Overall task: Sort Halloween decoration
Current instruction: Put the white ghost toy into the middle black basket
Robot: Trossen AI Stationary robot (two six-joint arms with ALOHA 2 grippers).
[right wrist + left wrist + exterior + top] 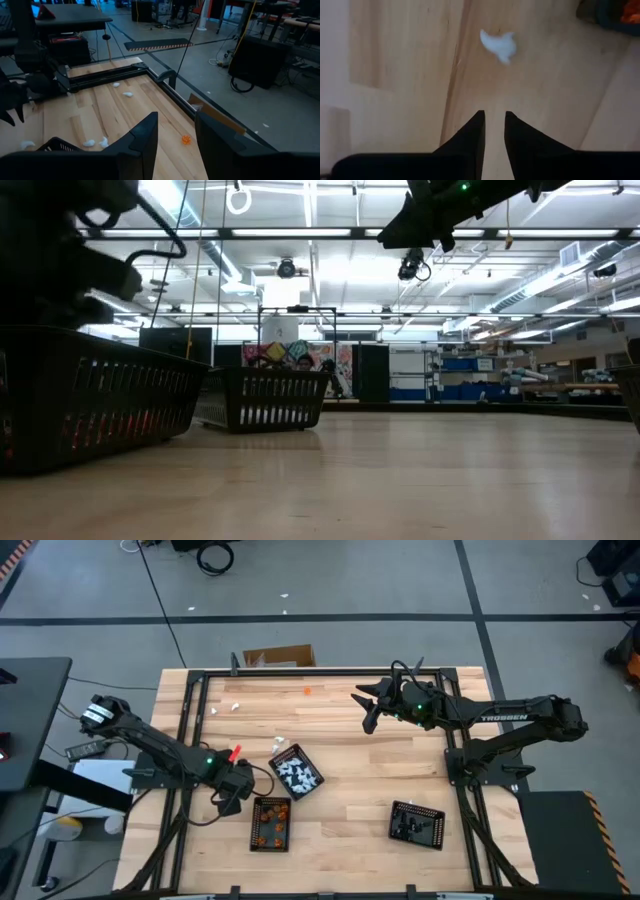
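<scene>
Three trays (pixel 296 771) hold sorted pieces, but white ones (pixel 234 706) and an orange one (pixel 307 691) remain near the table's far edge; left hand (pixel 226 806) nearly closed and empty, right hand (pixel 366 710) released.

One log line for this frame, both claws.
left claw open over white piece | right claw open, raised, far side | orange piece loose

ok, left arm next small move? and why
Probably ease the left gripper forward and down onto the white piece. In the left wrist view its fingers are slightly apart with nothing between them, and that piece lies loose on the table just ahead. The tray of white pieces sits nearby. The right gripper waits raised over the far side.
</scene>
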